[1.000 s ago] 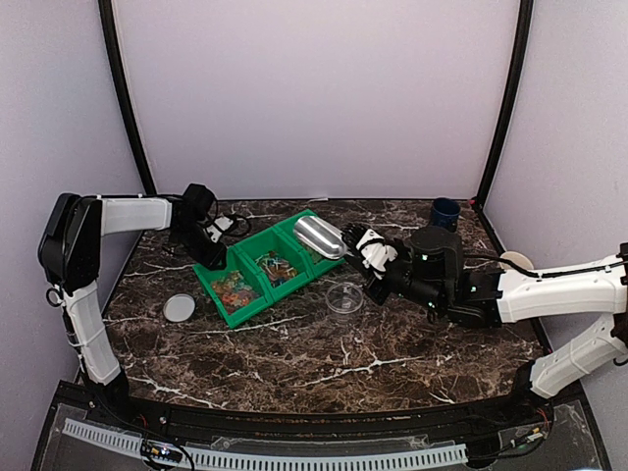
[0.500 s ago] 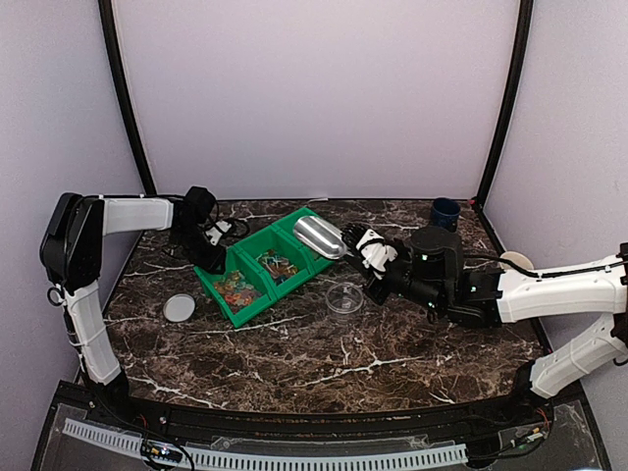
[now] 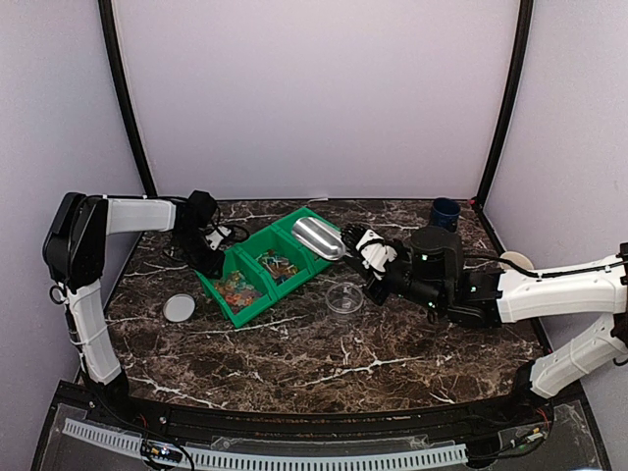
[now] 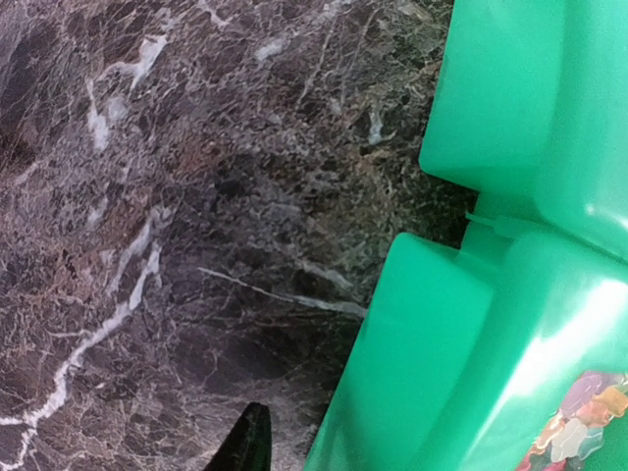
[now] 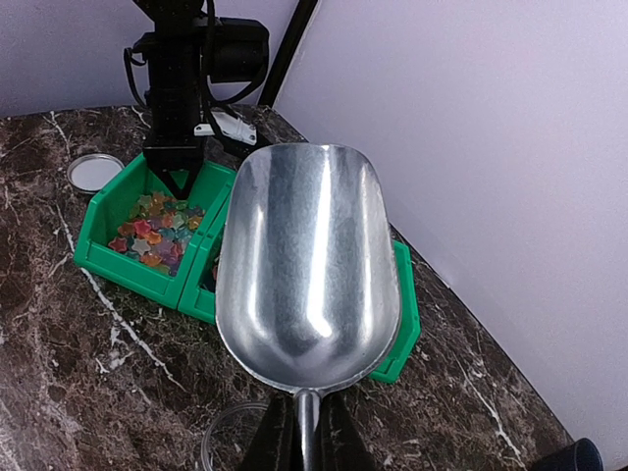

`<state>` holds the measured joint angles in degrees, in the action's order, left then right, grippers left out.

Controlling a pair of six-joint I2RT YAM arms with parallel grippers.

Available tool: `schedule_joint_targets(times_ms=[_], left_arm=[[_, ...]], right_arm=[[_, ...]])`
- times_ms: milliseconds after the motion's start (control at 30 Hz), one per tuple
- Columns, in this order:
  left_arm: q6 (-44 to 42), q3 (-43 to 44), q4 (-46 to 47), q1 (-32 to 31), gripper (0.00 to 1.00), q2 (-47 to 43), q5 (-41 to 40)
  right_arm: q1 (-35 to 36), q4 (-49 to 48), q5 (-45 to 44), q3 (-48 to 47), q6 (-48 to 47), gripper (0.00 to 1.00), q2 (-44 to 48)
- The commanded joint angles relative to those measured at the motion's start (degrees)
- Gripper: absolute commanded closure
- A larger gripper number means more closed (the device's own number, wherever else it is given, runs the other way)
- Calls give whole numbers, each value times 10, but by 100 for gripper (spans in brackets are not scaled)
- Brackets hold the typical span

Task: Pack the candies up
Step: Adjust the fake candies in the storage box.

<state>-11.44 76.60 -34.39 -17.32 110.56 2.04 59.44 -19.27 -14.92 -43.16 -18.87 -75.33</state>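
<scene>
The candies (image 3: 235, 287) (image 5: 157, 231) (image 4: 579, 432) lie as small mixed-colour pieces in the left compartment of a green bin (image 3: 257, 306). More of them lie in the middle compartment (image 3: 278, 263). My left gripper (image 3: 214, 263) (image 5: 174, 179) is part open astride the bin's back-left wall (image 4: 412, 373). One black finger (image 4: 247, 442) shows outside the wall and the other is hidden. My right gripper (image 3: 363, 247) (image 5: 306, 417) is shut on the handle of an empty metal scoop (image 3: 319, 235) (image 5: 306, 255), which hangs over the bin's right end. A small clear jar (image 3: 343, 297) (image 5: 228, 440) stands just below the scoop.
A flat round lid (image 3: 179, 307) (image 5: 94, 172) lies left of the bin. A dark blue cup (image 3: 445, 212) stands at the back right, and a pale round object (image 3: 516, 261) sits by the right wall. Purple walls enclose the marble table (image 3: 324, 363).
My left gripper has shifted slightly forward and right at the bin's left end, and the bin has turned a little. The right arm and scoop have not moved.
</scene>
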Motion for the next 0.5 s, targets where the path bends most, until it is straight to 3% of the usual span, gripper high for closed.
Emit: schedule_joint_targets(times_ms=[0, 467], left_arm=[[-10, 1, -21, -9, 70, 7, 3], [14, -20, -17, -34, 70, 31, 26]], right_arm=[[-5, -28, 8, 0, 11, 100, -1], [-5, -27, 10, -1, 12, 100, -5]])
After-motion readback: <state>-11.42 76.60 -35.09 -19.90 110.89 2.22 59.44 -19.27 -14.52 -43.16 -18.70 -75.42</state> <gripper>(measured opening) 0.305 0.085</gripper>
